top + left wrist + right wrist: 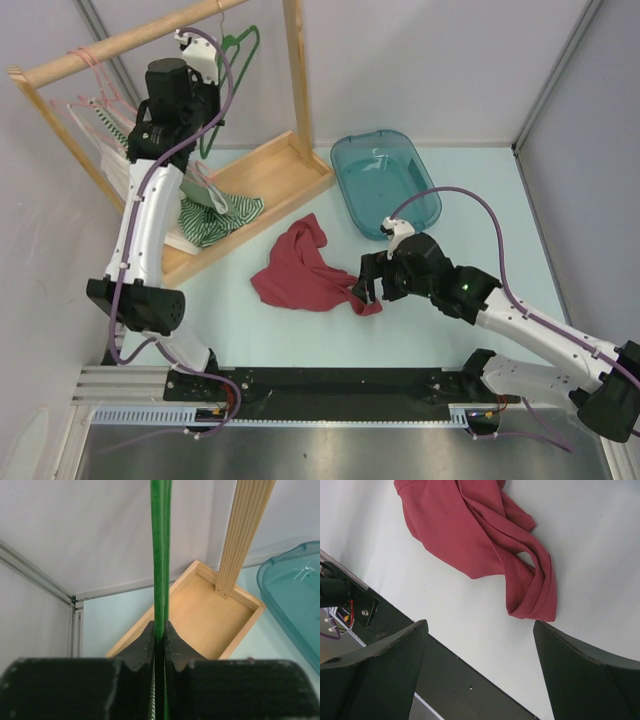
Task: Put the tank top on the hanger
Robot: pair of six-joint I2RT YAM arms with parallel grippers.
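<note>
The dark red tank top (300, 270) lies crumpled on the table, and its folded strap end (532, 600) points toward the right arm. My right gripper (372, 283) hovers just right of that strap end. In the right wrist view it (480, 624) is open with only bare table between the fingers, and the cloth (475, 530) lies just beyond the tips. The green hanger (238, 62) hangs at the wooden rail. My left gripper (200, 45) is raised to it. In the left wrist view the jaws (160, 627) are shut on the hanger's thin green bar (160, 555).
A wooden rack (110, 42) with a tray base (275, 175) stands at the back left. It holds pale pink hangers (95, 85) and a green-and-white striped garment (222, 218). A teal plastic bin (385, 180) sits behind the right arm. Grey walls close in both sides.
</note>
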